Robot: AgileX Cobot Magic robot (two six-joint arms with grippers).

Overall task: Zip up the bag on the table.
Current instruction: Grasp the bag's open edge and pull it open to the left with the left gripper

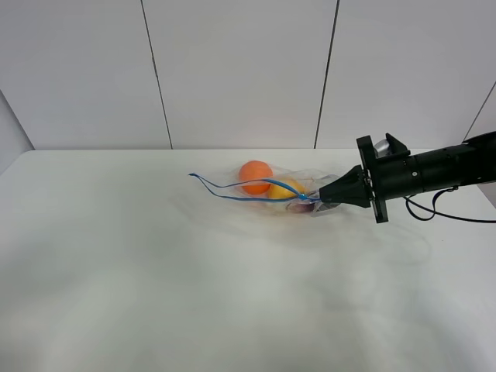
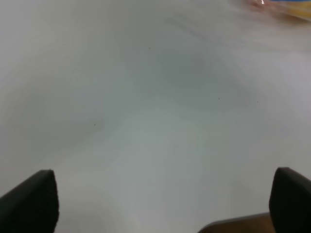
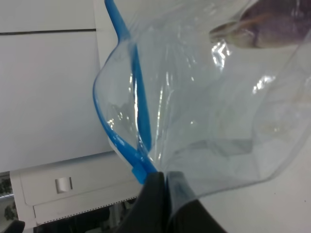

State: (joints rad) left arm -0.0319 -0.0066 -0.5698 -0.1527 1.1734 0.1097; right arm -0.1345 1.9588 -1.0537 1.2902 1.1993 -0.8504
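The clear crinkly bag lies at the far middle of the white table. It shows an orange, a yellow fruit and a dark purple item. Its blue zip strip gapes open toward the left. My right gripper is shut on the zip strip's right end; the right wrist view shows the fingers pinching the blue strip and the plastic. My left gripper is open over bare table, out of the high view; the bag's edge shows far off.
A white panelled wall stands behind the table's far edge. The right arm reaches in from the right with a black cable hanging below it.
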